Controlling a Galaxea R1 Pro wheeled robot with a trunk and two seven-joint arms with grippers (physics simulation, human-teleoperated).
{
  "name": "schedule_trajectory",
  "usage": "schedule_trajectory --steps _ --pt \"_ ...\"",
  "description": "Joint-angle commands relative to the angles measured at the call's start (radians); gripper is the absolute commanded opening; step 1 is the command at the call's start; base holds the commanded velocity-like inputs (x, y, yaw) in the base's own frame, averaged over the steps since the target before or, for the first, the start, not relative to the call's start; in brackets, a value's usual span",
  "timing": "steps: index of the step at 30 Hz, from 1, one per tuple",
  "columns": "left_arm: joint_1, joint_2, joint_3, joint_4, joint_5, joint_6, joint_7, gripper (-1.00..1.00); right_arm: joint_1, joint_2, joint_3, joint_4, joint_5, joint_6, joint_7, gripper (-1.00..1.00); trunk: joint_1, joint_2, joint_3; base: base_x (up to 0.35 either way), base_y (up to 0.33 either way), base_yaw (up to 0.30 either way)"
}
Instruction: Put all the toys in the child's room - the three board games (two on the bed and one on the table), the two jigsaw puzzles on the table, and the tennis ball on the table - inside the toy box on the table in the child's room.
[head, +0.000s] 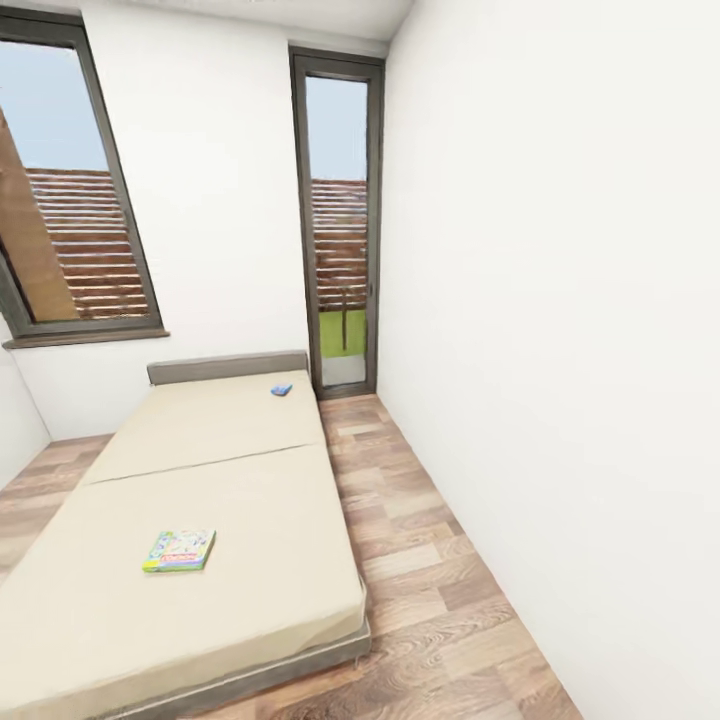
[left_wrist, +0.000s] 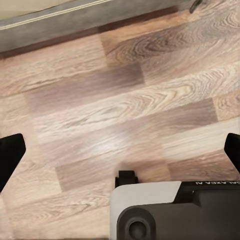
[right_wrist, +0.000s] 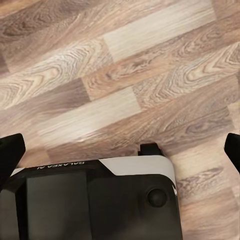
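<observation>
Spread wide apart, the left gripper (left_wrist: 120, 150) and right gripper (right_wrist: 120, 150) are seen empty above the wood-plank floor (right_wrist: 125, 75), their black fingertips (left_wrist: 10, 150) cut off at the frame edges. On the beige-mattressed grey-framed bed (head: 250, 590), the multicoloured flat board game box (head: 180, 550) lies at 7 o'clock; the small blue box (head: 281, 389), print unreadable, lies near the headboard.

Residential bedroom: low bed (head: 200, 500) with beige mattress and grey headboard (head: 228, 367), wood-plank floor (head: 420, 560), white walls, tall windows (head: 340, 220).
</observation>
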Motion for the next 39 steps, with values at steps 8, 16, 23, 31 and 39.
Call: schedule_trajectory --steps 8,16,23,31,39 --pt "0.000 0.000 0.001 -0.002 0.000 0.006 -0.004 1.00 0.000 0.001 -0.004 -0.003 -0.007 0.005 -0.002 1.00 0.000 -0.001 -0.001 0.000 0.000 0.292" --pt "0.000 0.000 0.000 -0.002 0.000 0.006 -0.004 1.00 0.001 0.002 -0.004 -0.003 -0.007 0.005 -0.002 1.00 0.000 -0.001 -0.001 0.000 0.000 0.292" --pt "0.000 0.000 0.000 -0.002 0.000 0.006 -0.002 1.00 0.001 0.004 -0.004 -0.003 -0.007 0.004 -0.002 1.00 0.000 -0.001 -0.001 0.000 0.000 0.292" --pt "0.000 -0.001 0.000 -0.002 0.000 0.006 -0.002 1.00 0.001 0.005 -0.004 -0.003 -0.007 0.004 -0.002 1.00 0.000 -0.001 -0.001 0.000 0.000 0.292" --pt "0.000 -0.001 0.001 -0.002 0.000 0.006 -0.002 1.00 0.000 0.005 -0.004 -0.003 -0.007 0.004 -0.002 1.00 0.000 -0.001 -0.001 0.000 0.000 0.292"
